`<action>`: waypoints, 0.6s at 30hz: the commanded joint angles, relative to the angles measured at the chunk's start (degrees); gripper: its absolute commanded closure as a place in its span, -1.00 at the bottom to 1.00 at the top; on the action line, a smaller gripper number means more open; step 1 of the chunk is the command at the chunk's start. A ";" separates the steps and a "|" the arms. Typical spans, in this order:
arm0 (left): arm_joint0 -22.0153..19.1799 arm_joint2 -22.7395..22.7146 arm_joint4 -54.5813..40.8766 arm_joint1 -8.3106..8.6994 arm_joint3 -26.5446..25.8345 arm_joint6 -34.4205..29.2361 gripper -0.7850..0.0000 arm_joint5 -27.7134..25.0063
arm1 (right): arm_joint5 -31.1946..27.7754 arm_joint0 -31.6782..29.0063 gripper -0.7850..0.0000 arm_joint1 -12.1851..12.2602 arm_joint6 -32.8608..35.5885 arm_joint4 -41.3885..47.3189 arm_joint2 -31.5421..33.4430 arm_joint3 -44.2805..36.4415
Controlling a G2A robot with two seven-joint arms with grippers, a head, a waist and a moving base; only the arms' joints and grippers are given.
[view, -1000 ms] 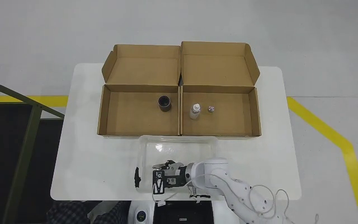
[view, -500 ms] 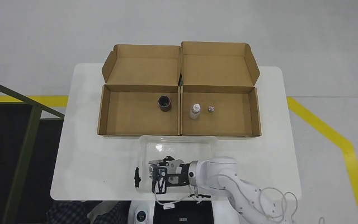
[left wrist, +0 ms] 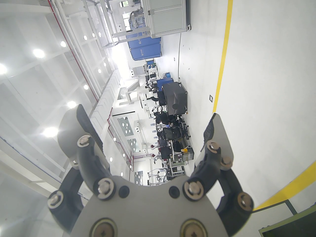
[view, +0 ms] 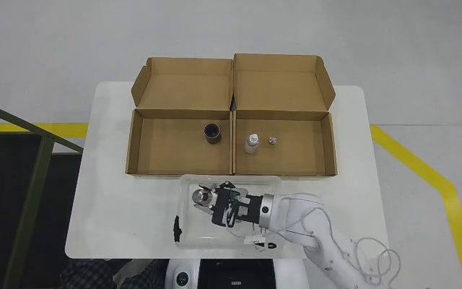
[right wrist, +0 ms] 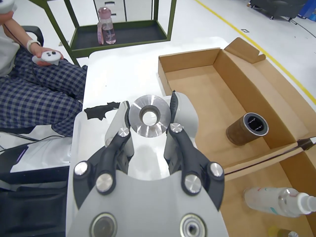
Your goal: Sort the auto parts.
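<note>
The right gripper [right wrist: 150, 103] pinches a metal disc [right wrist: 149, 120] by its rim, one finger on each side, so the flat shiny face and its round centre hole turn toward the wrist camera. In the top view the disc sits over the far left part of the clear plastic tray [view: 229, 178]. Whether it touches the tray floor I cannot tell.

The tray stands on the white surface [view: 115, 180], just in front of two open cardboard boxes set side by side with their lids folded back. The left cardboard box [view: 155, 144] holds a dark cylindrical bushing [view: 211, 133] standing upright near the wall it shares with its neighbour; the right wrist view shows its open end ringed in bright metal. The right cardboard box [view: 303, 148] holds a clear spray bottle [view: 251, 143] standing upright close to that same shared wall. A small round part [view: 272, 140] lies just beside the bottle.

A torn black scrap [view: 176, 229] lies on the surface beside the tray's left near corner.

The left gripper [left wrist: 147, 114] has its fingers spread wide with nothing between them, pointing out into the workshop, away from the surface
</note>
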 commanded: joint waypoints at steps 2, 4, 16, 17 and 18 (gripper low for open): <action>0.00 0.00 0.00 0.00 0.00 0.00 -1.00 0.00 | 0.11 0.12 1.00 0.15 -1.50 1.81 1.55 0.02; 0.00 0.00 0.00 0.00 0.00 0.00 -1.00 0.00 | -0.06 0.00 1.00 0.28 -2.77 3.46 2.64 0.04; 0.00 0.00 0.00 0.00 0.00 0.00 -1.00 0.00 | -1.01 -1.45 1.00 1.34 -6.96 13.73 10.94 -0.03; 0.00 0.00 0.00 0.00 0.00 0.00 -1.00 0.00 | -1.06 -1.57 1.00 1.42 -7.17 14.48 11.50 0.03; 0.00 0.00 0.00 0.00 0.00 0.00 -1.00 0.00 | -1.13 -1.71 1.00 1.49 -7.25 15.05 11.95 0.07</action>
